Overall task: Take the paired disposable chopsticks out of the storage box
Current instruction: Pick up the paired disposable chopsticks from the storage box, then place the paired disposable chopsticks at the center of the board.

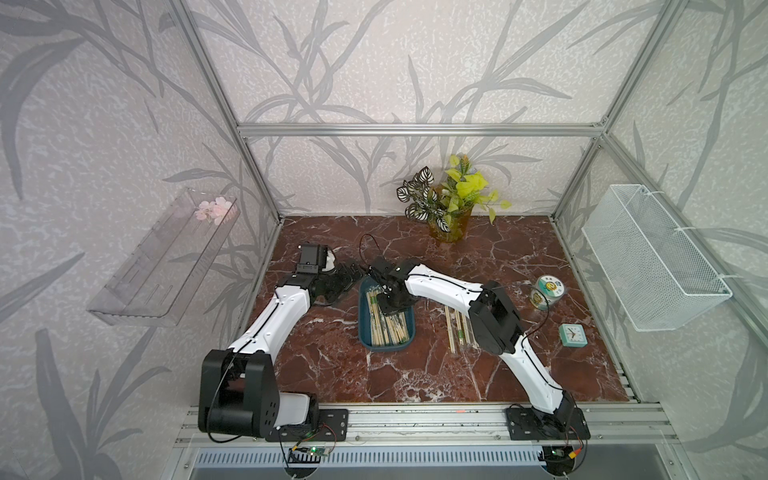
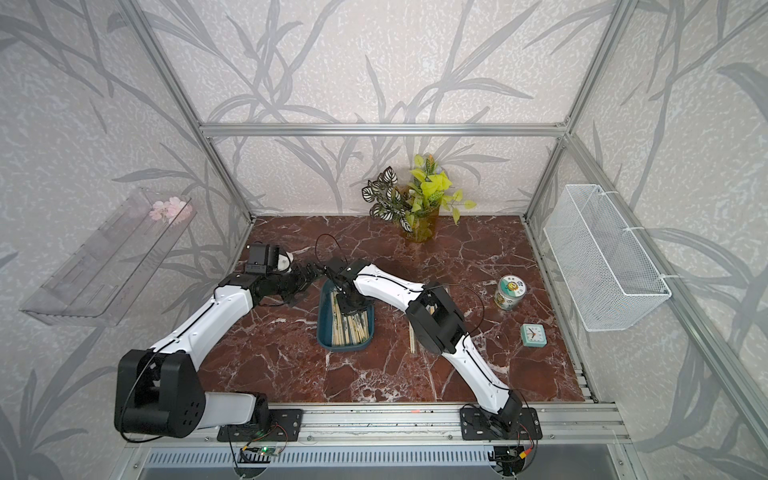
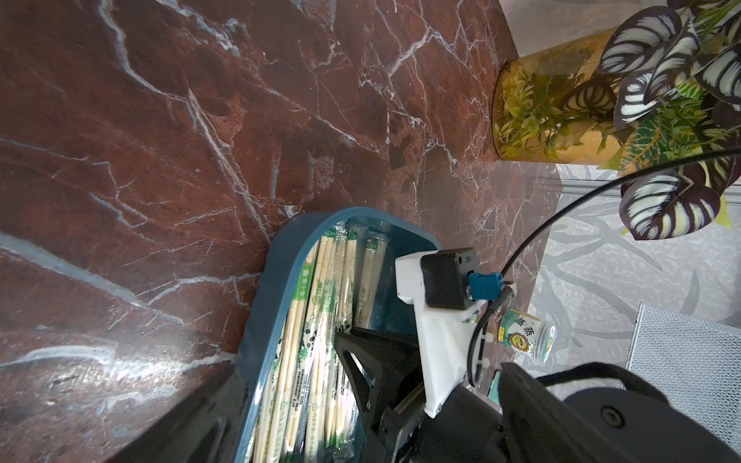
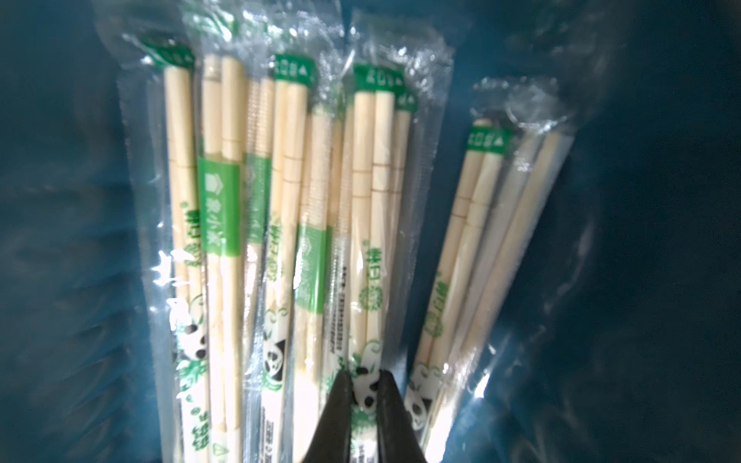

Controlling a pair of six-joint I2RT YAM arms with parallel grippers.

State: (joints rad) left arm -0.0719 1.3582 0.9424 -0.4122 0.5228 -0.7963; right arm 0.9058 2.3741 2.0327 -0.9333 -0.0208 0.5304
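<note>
We see a red-brown marble-patterned table (image 1: 478, 374) carrying everything. The white-and-black left arm (image 1: 270, 320) stretches from its base along the table's left side. It turns inward at the wrist, so the left fingers (image 1: 348, 275) end just beside the right arm's wrist. Those fingers are spread wide. In the left wrist view two dark blurred fingers show, outside the box rim.

The white-and-black right arm (image 1: 440, 286) rises from its base, folds at the elbow and runs inward. Its wrist tips steeply down, so the right fingers (image 4: 347, 405) point into the box. Directly beneath them the shallow dark teal-blue rectangular plastic storage box (image 1: 363, 324) lies flat on the table.

Inside it the paired disposable chopsticks (image 4: 288, 200), pale bamboo sticks in clear wrappers with green and panda print, lie lengthwise in a loose heap. The right fingers are drawn close around one wrapped pair, pinching it at its panda mark. Neighbouring pairs lie just beside the fingers on either flank.

A few more wrapped pairs (image 1: 456, 328) lie on the table well apart from the right fingers, to their right, partly hidden by the right arm's elbow.
</note>
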